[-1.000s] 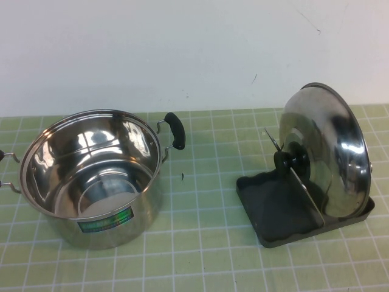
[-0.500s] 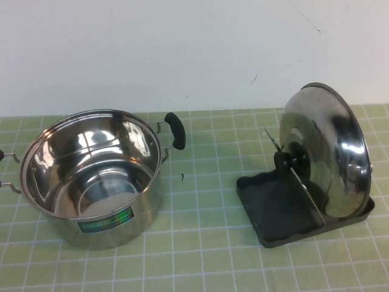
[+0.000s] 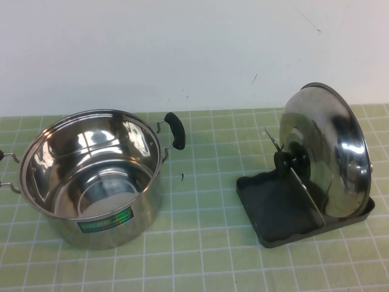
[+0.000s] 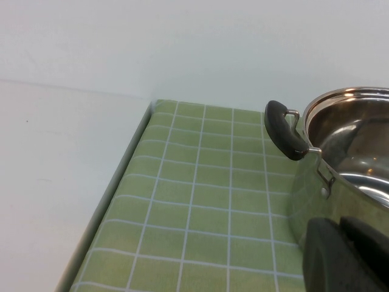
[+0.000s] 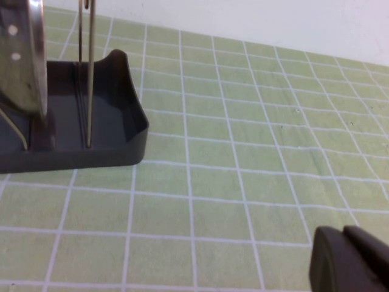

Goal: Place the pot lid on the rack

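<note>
On green checked cloth [image 3: 206,243] (white wall [image 3: 182,48] behind), left gripper [image 4: 349,255], right gripper [image 5: 349,258].

pot lid [image 3: 325,155] shiny steel, black knob; rack [image 3: 276,210] dark grey; pot [image 3: 91,176] steel, green label; mat [image 3: 206,255] green-checked

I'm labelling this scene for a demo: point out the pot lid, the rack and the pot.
pot lid [image 3: 331,152], high view, on its shiny dome.
rack [image 3: 273,204], high view, on the bare tray floor.
pot [image 3: 109,228], high view, on its outer wall by the green label.
</note>
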{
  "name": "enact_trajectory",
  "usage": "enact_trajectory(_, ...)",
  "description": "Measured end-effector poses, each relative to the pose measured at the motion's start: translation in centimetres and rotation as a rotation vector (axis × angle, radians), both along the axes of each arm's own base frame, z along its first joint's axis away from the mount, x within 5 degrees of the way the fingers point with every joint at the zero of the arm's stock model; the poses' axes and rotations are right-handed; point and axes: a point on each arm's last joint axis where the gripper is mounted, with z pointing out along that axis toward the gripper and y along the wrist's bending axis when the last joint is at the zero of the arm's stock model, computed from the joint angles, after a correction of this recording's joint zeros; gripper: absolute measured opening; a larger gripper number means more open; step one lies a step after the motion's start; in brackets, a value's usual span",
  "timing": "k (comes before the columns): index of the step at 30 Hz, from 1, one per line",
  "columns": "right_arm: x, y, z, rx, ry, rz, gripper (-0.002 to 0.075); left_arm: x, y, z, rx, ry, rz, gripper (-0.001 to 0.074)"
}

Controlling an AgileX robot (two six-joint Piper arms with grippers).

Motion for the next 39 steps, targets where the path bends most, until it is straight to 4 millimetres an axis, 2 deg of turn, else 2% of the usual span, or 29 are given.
enact_trajectory(27,0.0,0.0,0.0,-0.004,0.000,-0.002,-0.0001,-0.1,0.1,-0.4,0.014,0.038,0.014,-0.0002)
enact_trajectory(33,0.0,0.0,0.0,-0.004,0.000,-0.002,-0.0001,-0.1,-1.3,-1.5,0.174,0.147,-0.186,-0.0002)
enact_trajectory(39,0.0,0.0,0.0,-0.004,0.000,-0.002,-0.0001,0.2,-2.7,-0.6,0.222,0.009,-0.337,-0.0002)
